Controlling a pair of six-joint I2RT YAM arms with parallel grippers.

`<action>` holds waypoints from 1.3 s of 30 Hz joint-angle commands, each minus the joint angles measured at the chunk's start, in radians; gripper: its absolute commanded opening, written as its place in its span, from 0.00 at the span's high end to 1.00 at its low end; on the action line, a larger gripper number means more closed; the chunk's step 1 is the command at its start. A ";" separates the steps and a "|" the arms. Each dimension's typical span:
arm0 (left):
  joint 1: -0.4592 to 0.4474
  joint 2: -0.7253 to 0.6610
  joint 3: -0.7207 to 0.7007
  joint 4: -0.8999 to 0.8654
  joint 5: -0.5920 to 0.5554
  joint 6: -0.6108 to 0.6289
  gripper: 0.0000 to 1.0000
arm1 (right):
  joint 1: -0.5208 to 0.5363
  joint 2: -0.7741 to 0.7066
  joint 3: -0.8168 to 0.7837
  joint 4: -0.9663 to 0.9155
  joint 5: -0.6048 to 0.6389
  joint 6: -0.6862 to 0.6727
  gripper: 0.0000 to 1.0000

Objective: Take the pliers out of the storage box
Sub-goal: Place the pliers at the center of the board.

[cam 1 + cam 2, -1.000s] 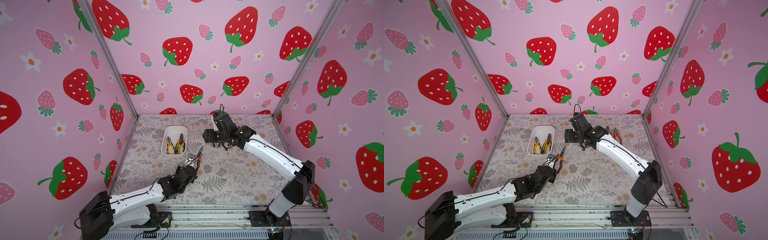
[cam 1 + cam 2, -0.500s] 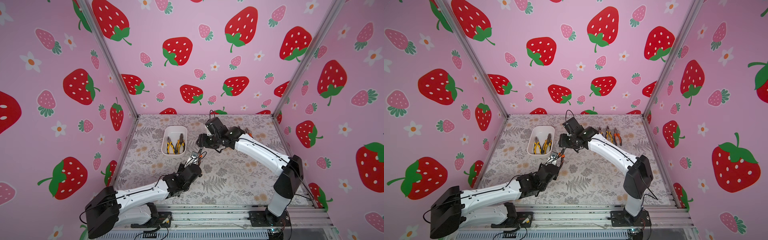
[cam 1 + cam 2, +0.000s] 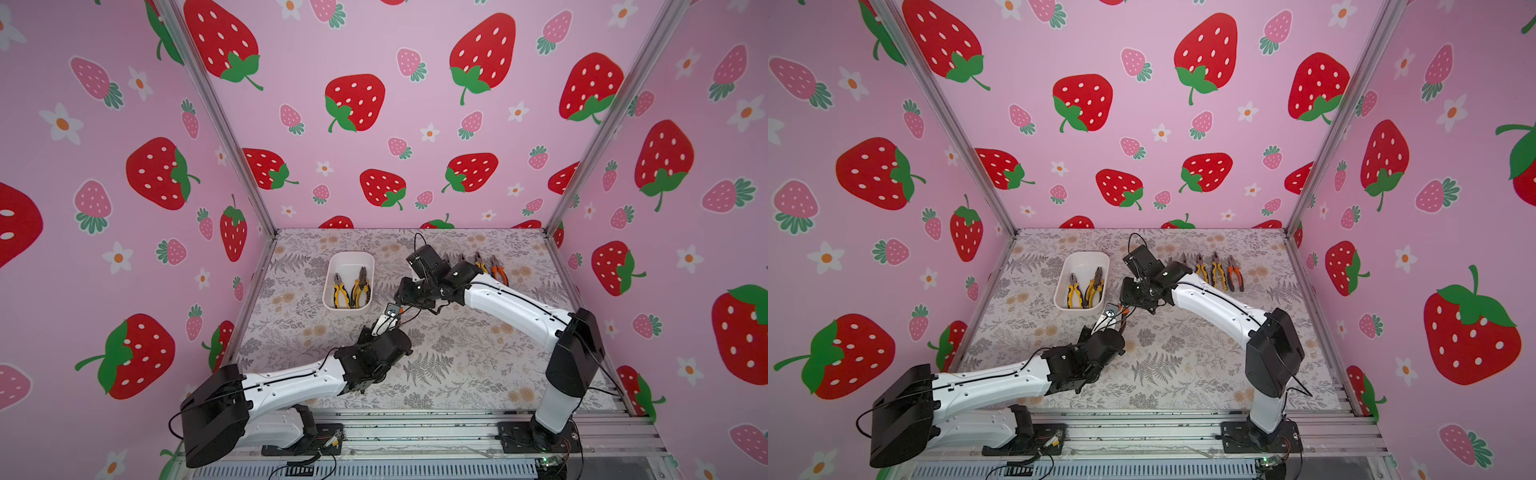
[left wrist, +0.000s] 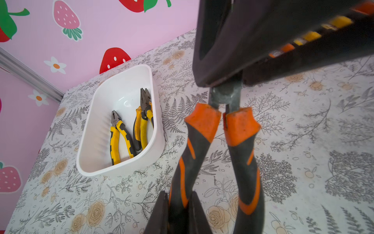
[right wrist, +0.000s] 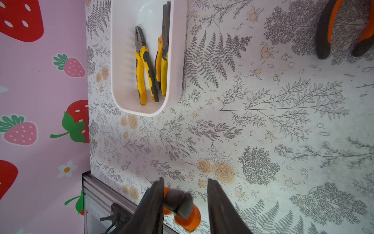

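The white storage box (image 3: 348, 261) (image 3: 1086, 262) stands at the back left of the table and holds yellow-and-black pliers (image 3: 340, 291) (image 4: 119, 133) (image 5: 144, 66) lying flat. My left gripper (image 4: 179, 194) (image 3: 384, 323) is shut on one handle of orange-and-black pliers (image 4: 202, 125), held up in the air right of the box. My right gripper (image 5: 185, 180) (image 3: 401, 302) is over their metal head. In the right wrist view one finger (image 5: 155, 194) touches the head and a gap stays before the other finger, so these jaws are open.
Several pliers (image 3: 1217, 271) (image 3: 498, 271) lie in a row on the floral table near the back wall, right of the right arm, some hidden behind it. Handles of one pair (image 5: 325, 30) show in the right wrist view. Pink walls close three sides.
The right arm swung left and down from the row of pliers to the left gripper's pliers, and its jaws narrowed around their head. The left gripper stayed shut on the handle.
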 commanded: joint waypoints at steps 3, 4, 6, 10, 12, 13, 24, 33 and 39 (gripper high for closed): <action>-0.011 0.001 0.065 0.000 -0.104 -0.033 1.00 | 0.010 -0.026 -0.018 0.015 -0.013 0.020 0.65; -0.013 -0.001 0.066 -0.003 -0.108 -0.034 1.00 | 0.011 -0.026 -0.019 0.017 -0.014 0.023 0.65; -0.017 -0.001 0.064 -0.001 -0.112 -0.033 1.00 | 0.013 -0.022 -0.018 0.021 -0.017 0.026 0.65; -0.029 0.006 0.066 0.014 -0.114 -0.013 1.00 | 0.013 -0.007 0.011 0.007 -0.020 0.025 0.64; -0.044 0.017 0.070 0.024 -0.123 0.003 1.00 | 0.012 0.010 0.048 -0.025 -0.020 0.015 0.58; -0.050 0.021 0.071 0.029 -0.125 0.013 1.00 | 0.012 0.016 0.062 -0.037 -0.022 0.012 0.56; -0.092 0.042 0.072 0.072 -0.139 0.070 1.00 | -0.002 0.021 0.082 -0.040 -0.050 0.027 0.66; -0.095 0.067 0.092 0.057 -0.143 0.071 1.00 | -0.002 0.001 0.034 -0.023 -0.064 0.026 0.93; -0.094 0.042 0.076 0.063 -0.143 0.064 0.96 | -0.003 -0.005 0.016 -0.022 -0.032 0.006 1.00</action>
